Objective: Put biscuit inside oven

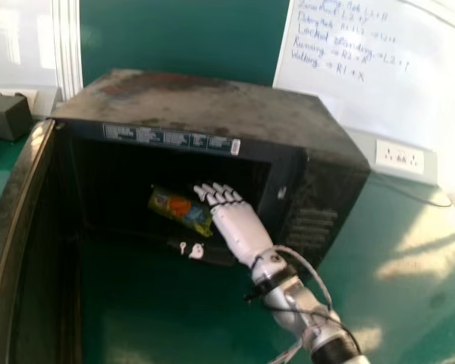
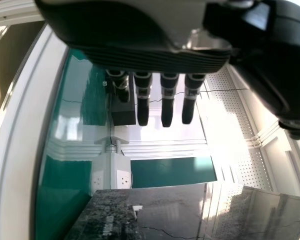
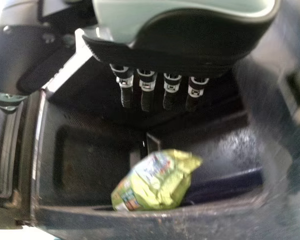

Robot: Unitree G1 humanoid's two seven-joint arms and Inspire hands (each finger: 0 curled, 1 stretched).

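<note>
The biscuit packet [image 1: 180, 209], green-yellow with an orange patch, lies inside the oven [image 1: 205, 106] near its front opening. My right hand [image 1: 239, 226] is at the opening, just right of the packet, fingers extended and holding nothing. In the right wrist view the fingers of my right hand [image 3: 147, 90] hang straight, with a gap between them and the crinkled packet [image 3: 157, 182] on the oven floor. The oven door stands open at the left. In the left wrist view my left hand [image 2: 167, 100] has straight fingers and holds nothing, with the dark door [image 2: 155, 212] near it.
The open oven door [image 1: 19, 243] reaches toward the front at the left. A white socket box [image 1: 400, 156] stands behind the oven's right side, with a cable on the green table [image 1: 409, 265]. A dark box [image 1: 6, 117] sits at the far left.
</note>
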